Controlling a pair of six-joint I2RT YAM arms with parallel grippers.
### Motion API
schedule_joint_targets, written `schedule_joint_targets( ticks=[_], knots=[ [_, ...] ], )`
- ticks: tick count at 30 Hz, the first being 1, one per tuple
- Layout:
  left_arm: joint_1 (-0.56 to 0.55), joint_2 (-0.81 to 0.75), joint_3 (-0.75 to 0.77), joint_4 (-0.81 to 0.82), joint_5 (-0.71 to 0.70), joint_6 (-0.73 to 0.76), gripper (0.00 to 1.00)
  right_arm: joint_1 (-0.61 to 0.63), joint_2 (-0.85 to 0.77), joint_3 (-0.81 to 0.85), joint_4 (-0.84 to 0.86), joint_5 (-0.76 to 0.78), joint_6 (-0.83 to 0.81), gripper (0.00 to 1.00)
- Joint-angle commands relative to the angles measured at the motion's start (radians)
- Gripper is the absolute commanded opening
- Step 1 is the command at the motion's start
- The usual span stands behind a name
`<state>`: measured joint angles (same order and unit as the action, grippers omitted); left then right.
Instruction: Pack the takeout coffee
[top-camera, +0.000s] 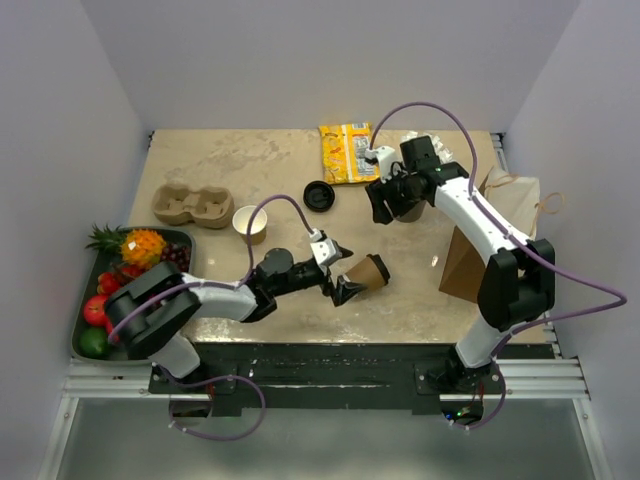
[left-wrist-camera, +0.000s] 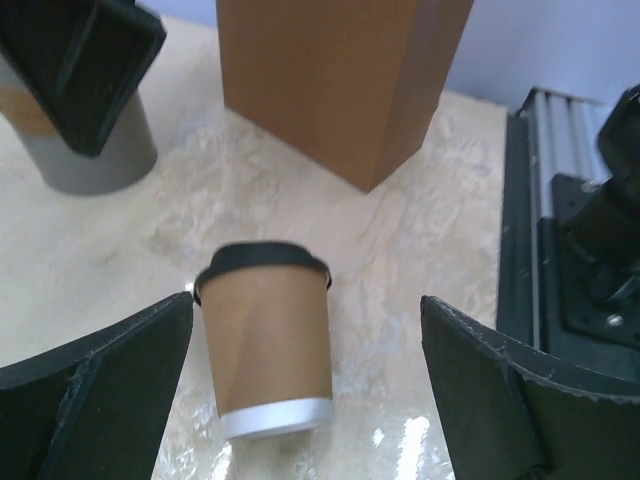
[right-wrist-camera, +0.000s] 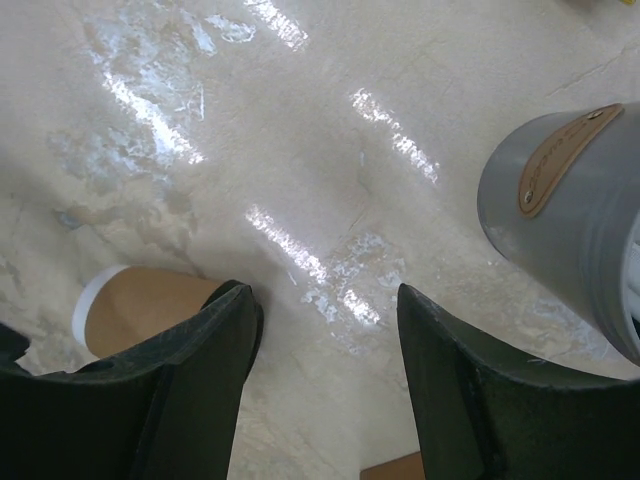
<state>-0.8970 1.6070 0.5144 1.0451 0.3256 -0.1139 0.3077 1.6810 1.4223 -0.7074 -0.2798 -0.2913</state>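
**Item:** lidded cup (left-wrist-camera: 265, 345). Kraft paper, black lid fitted. It appears to lie on its side at the centre of the overhead view, lid end toward the bag (left-wrist-camera: 340, 80). It sits beyond the fingertips of the left pincer (left-wrist-camera: 305, 305) and touches neither.

**Left pincer:** spread wide, holding nothing.

**Right pincer** (right-wrist-camera: 325, 292)**:** fingers apart, nothing between them. It hangs just beside the grey cup (right-wrist-camera: 570, 220), right of centre in the overhead view.

**Second set:** open cup (top-camera: 250, 222), upright, left of centre. Its loose lid (top-camera: 319, 195) lies flat on the surface (top-camera: 240, 160), above centre.

**Carrier** (top-camera: 192, 205)**:** both wells unfilled, upper left.

**Step, as I judge it:** take up the lying cup.

**Handling:**
- Close across the mid-body, not the lid, which could pop off.
- Squeeze lightly, since a paper wall likely dents.
- Close evenly, as a round cup on its side may roll off one finger.

**Room:**
- The near edge of the surface is close below the cup.
- The bag is close on its right.
- The right pincer and grey cup are above.
- The open way runs left toward the carrier, passing just below the open cup, so lift before swinging.
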Motion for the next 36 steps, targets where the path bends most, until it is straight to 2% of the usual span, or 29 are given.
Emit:
schedule_joint_targets(
  ticks=[1,3,6,8,12,14,17,22,27,32,36],
  knots=[
    [0.010,-0.148,0.047,-0.258,0.066,0.006,1.00,-0.001,-0.014,0.085,-0.134,-0.065,-0.037,0.63],
    [0.017,-0.148,0.114,-0.357,0.102,0.046,1.00,-0.018,-0.027,0.076,-0.176,-0.073,-0.048,0.63],
    [0.015,-0.076,0.226,-0.437,0.217,0.091,1.00,-0.054,-0.027,0.064,-0.216,-0.067,-0.042,0.62],
    [-0.006,0.003,0.307,-0.463,0.231,0.086,1.00,-0.088,-0.017,0.087,-0.234,-0.085,-0.037,0.62],
    [-0.059,0.160,0.519,-0.708,0.071,0.063,1.00,-0.111,0.022,0.144,-0.250,-0.108,-0.023,0.62],
    [-0.065,0.221,0.613,-0.782,0.035,0.025,1.00,-0.120,0.019,0.165,-0.265,-0.124,-0.020,0.62],
    [-0.082,0.255,0.659,-0.842,0.000,0.019,1.00,-0.128,-0.012,0.162,-0.276,-0.139,-0.031,0.62],
    [-0.115,0.359,0.795,-1.034,-0.054,0.059,1.00,-0.139,-0.044,0.118,-0.264,-0.174,-0.040,0.62],
    [-0.118,0.422,0.874,-1.169,-0.043,0.076,1.00,-0.147,-0.050,0.112,-0.242,-0.199,-0.023,0.62],
    [-0.118,0.398,0.843,-1.177,-0.014,0.085,1.00,-0.160,-0.046,0.119,-0.238,-0.210,-0.019,0.62],
    [-0.111,0.377,0.834,-1.185,-0.017,0.094,0.91,-0.163,-0.035,0.125,-0.228,-0.216,-0.011,0.62]
  ],
)
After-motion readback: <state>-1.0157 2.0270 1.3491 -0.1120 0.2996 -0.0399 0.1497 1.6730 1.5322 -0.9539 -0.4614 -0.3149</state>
